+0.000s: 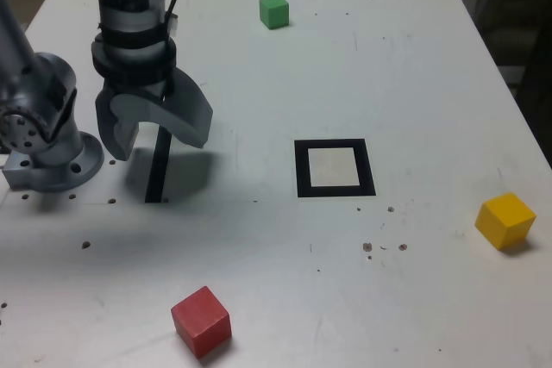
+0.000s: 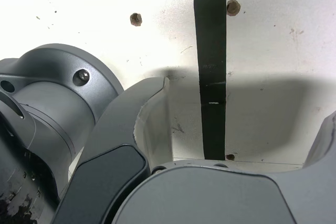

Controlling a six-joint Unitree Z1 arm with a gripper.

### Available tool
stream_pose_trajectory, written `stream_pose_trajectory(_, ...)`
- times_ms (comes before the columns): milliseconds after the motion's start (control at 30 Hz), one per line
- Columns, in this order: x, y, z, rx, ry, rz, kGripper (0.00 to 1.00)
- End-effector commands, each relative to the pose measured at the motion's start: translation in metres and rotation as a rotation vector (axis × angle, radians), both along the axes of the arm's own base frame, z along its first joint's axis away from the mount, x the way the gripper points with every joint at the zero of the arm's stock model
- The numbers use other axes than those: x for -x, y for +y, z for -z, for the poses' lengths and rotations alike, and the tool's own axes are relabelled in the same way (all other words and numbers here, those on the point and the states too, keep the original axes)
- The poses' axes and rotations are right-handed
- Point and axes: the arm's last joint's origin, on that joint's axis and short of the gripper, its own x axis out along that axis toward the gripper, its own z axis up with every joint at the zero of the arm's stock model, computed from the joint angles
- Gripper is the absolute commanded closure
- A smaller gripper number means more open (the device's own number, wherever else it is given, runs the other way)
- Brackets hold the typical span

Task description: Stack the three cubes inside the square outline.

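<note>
Three cubes lie apart on the white table (image 1: 405, 66). The green cube (image 1: 274, 11) is at the back, the yellow cube (image 1: 505, 221) at the exterior view's right, and the red cube (image 1: 201, 321) near the front edge. The square outline (image 1: 335, 168), black with a pale centre, lies in the middle with nothing on it. My gripper (image 1: 157, 137) hangs open and empty over a thin black strip (image 1: 159, 165) at the exterior view's left, far from every cube. In the wrist view my gripper (image 2: 247, 116) shows wide jaws over the strip (image 2: 212, 72) and no cube.
The arm's grey base (image 1: 47, 140) stands at the exterior view's left edge, right beside the gripper. Small bolt holes (image 2: 136, 19) dot the table near the strip. The table's right edge runs close behind the yellow cube.
</note>
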Motion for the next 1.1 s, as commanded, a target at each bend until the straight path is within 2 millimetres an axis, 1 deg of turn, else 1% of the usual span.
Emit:
stream_pose_trajectory(0,0.0,0.0,0.0,-0.001,0.003,-0.003,0.0)
stream_pose_trajectory(533,0.0,-0.002,-0.002,0.005,0.006,0.002,0.0)
stream_pose_trajectory(667,-0.002,-0.008,-0.009,0.008,0.005,0.024,0.0)
stream_pose_trajectory(867,-0.008,-0.02,-0.026,0.006,0.005,0.055,0.0)
stream_pose_trajectory(1067,-0.009,-0.031,-0.032,0.023,0.009,0.079,0.0)
